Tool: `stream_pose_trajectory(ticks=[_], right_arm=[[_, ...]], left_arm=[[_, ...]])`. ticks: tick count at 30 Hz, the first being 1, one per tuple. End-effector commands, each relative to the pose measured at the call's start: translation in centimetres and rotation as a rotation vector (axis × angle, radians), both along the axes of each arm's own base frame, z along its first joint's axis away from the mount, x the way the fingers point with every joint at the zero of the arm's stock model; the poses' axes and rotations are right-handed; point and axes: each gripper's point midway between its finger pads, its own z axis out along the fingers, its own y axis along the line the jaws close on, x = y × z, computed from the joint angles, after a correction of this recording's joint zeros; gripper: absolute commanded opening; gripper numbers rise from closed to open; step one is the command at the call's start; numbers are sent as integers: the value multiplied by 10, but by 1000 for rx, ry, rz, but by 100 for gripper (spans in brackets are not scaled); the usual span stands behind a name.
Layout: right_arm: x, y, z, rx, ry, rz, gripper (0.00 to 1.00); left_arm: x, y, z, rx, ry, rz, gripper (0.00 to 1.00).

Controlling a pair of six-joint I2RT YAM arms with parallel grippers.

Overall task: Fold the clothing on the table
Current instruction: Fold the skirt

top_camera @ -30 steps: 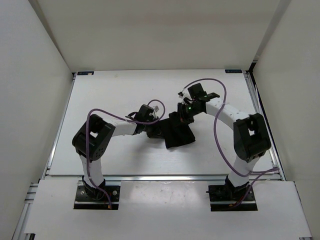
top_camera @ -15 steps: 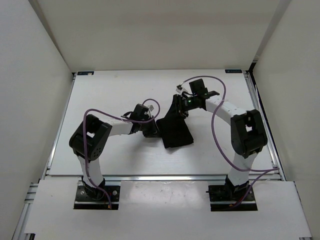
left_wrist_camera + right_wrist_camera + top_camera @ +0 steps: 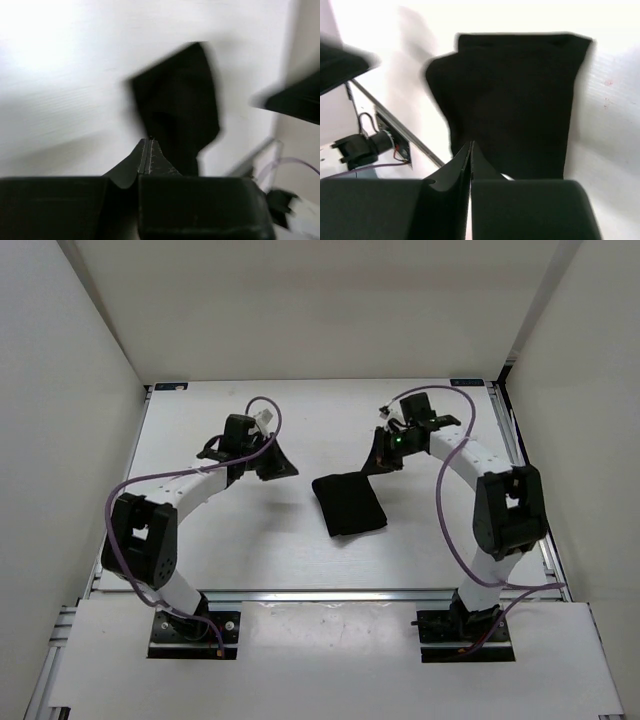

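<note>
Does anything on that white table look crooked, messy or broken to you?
Nothing serious. The black clothing lies in a compact folded rectangle on the table, turned slightly askew to its edges. The left tool and right tool are both shut, holding nothing.

The overhead view is bright, evenly lit and sharp; the arms cast only soft, pale shadows on the white worktop. The left wrist view is heavily smeared by motion blur, the clothing fuzzy-edged and the worktop glaring white at upper left. In the right wrist view the worktop is blown out, and the right hand is a near-featureless dark mass.
</note>
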Motion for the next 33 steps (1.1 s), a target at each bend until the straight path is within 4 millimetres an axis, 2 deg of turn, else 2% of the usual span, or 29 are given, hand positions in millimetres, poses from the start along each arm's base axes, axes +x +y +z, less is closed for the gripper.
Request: stream_pose_trajectory(ticks=[1, 3, 4, 6, 9, 12, 15, 18, 21, 22, 23, 24, 26, 30, 31, 33], right_arm=[[-7, 3, -32, -40, 67, 16, 0], [-8, 3, -52, -79, 110, 14, 0], [-8, 3, -60, -98, 121, 7, 1], [-8, -2, -74, -135, 154, -9, 0], [-5, -8, -84, -179, 176, -31, 0], [-7, -12, -84, -183, 194, -47, 0], [-12, -15, -81, -173, 187, -45, 0], [-12, -21, -77, -174, 173, -52, 0], [-14, -25, -73, -165, 173, -59, 0], [-14, -26, -74, -155, 178, -59, 0], [-11, -26, -67, -147, 165, -66, 0], [-9, -24, -59, -117, 156, -69, 0], [-8, -21, -43, -76, 131, -59, 0], [-14, -5, -15, -22, 82, 11, 0], [-20, 3, -11, 2, 88, 39, 1], [-34, 23, -12, 31, 117, 98, 0]], left_arm=[[-24, -59, 56, -229, -57, -197, 0], [-26, -82, 61, -274, -73, -231, 0], [-34, -93, 50, -279, -33, -248, 0], [-31, -105, 38, -292, -36, -236, 0], [-25, -108, 1, -205, 5, -197, 0], [-15, -96, -35, -100, 24, -144, 0], [-9, -67, -73, 14, 73, -65, 0], [-7, -46, -91, 84, 95, -23, 0], [-11, -39, -106, 136, 119, -22, 0], [-10, -42, -103, 138, 111, -29, 0], [-14, -44, -106, 129, 130, -42, 0], [-12, -47, -101, 108, 127, -41, 0], [-10, -62, -77, 21, 106, -47, 0], [-7, -72, -29, -79, 44, -66, 0], [-7, -73, -18, -100, 35, -67, 0], [-6, -71, -10, -142, 43, -55, 0]])
